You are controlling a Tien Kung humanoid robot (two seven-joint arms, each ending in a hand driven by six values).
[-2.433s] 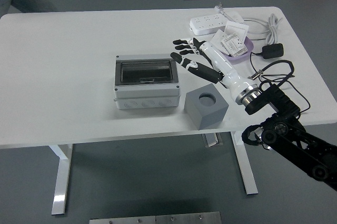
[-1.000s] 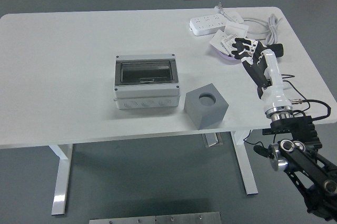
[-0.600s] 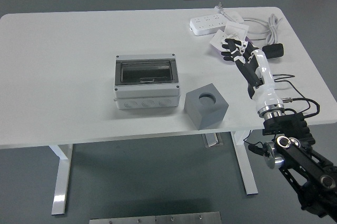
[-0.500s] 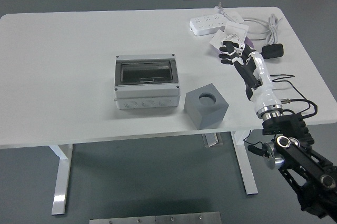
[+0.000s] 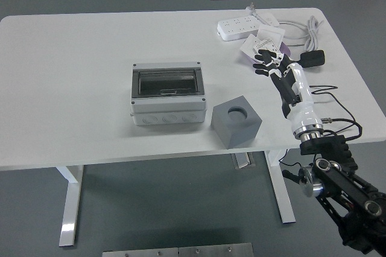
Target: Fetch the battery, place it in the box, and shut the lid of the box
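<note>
A grey junction box (image 5: 167,95) with a dark see-through lid lying flat on top sits mid-table. A small purple tray (image 5: 283,47) at the back right holds white battery packets (image 5: 260,44). My right hand (image 5: 269,64) reaches in from the lower right, its black fingers spread and holding nothing, at the tray's near edge, just below the packets. Whether it touches them I cannot tell. The left arm is out of view.
A grey cube (image 5: 236,122) with a round hole in its top stands right of the box, near the front edge. A white power strip (image 5: 239,26), a coiled white cable (image 5: 301,31) and a black adapter (image 5: 312,58) with its wires lie at the back right.
My right hand left the box's right side and swung right to the purple tray. Over the last second it shifted a little left along the tray's near edge. The box has not changed.
</note>
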